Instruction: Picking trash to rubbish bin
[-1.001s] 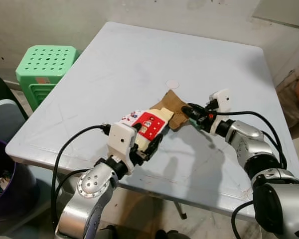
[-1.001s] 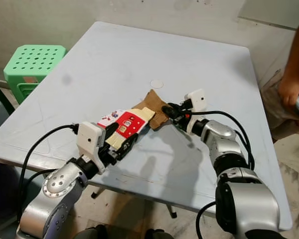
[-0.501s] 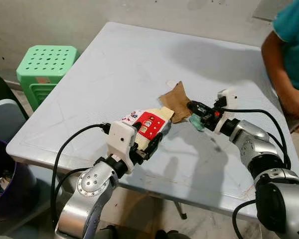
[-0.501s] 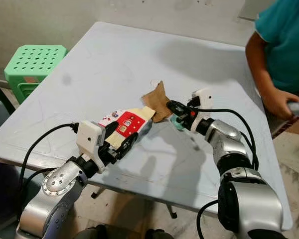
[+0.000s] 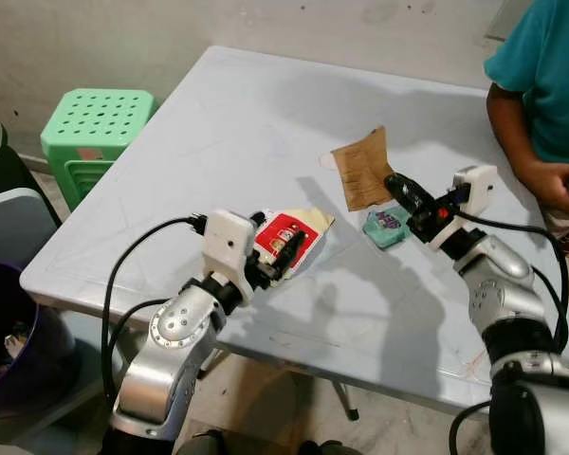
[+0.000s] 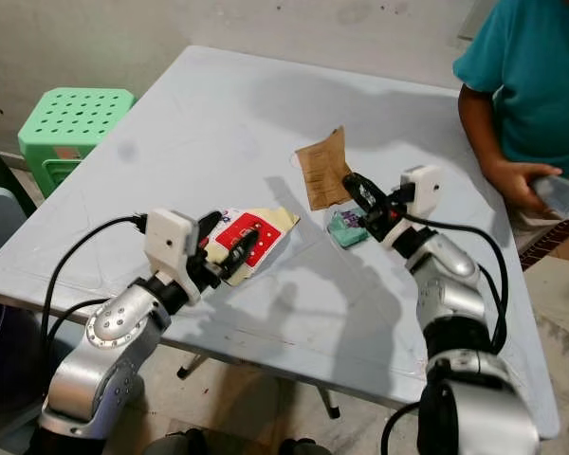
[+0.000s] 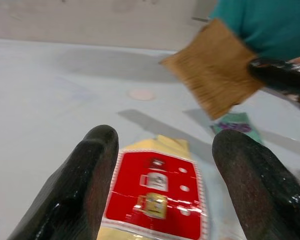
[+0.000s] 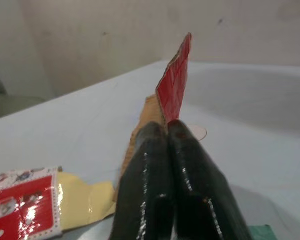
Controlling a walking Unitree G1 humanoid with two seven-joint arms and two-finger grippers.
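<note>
A red and yellow snack packet (image 5: pixel 292 237) lies flat near the table's (image 5: pixel 237 114) front. My left gripper (image 5: pixel 284 254) is open, one black finger on each side of the packet (image 7: pixel 157 192). Off to the right, my right gripper (image 5: pixel 399 187) is shut on a corner of a brown cardboard scrap (image 5: pixel 362 171) and holds it up in the air above the table. The right wrist view shows the scrap's red face (image 8: pixel 174 90) rising from the closed fingertips. A small teal wrapper (image 5: pixel 387 226) lies on the table just below the right gripper.
A person in a teal shirt (image 5: pixel 548 76) sits at the table's right side, with a hand (image 5: pixel 550 182) close to my right arm. A green stool (image 5: pixel 93 128) stands at the left. A dark purple bin (image 5: pixel 5 346) is on the floor at lower left.
My right gripper has raised the brown scrap off the table and moved right, uncovering the teal wrapper. The person has come further in at the right. The left gripper stays at the packet.
</note>
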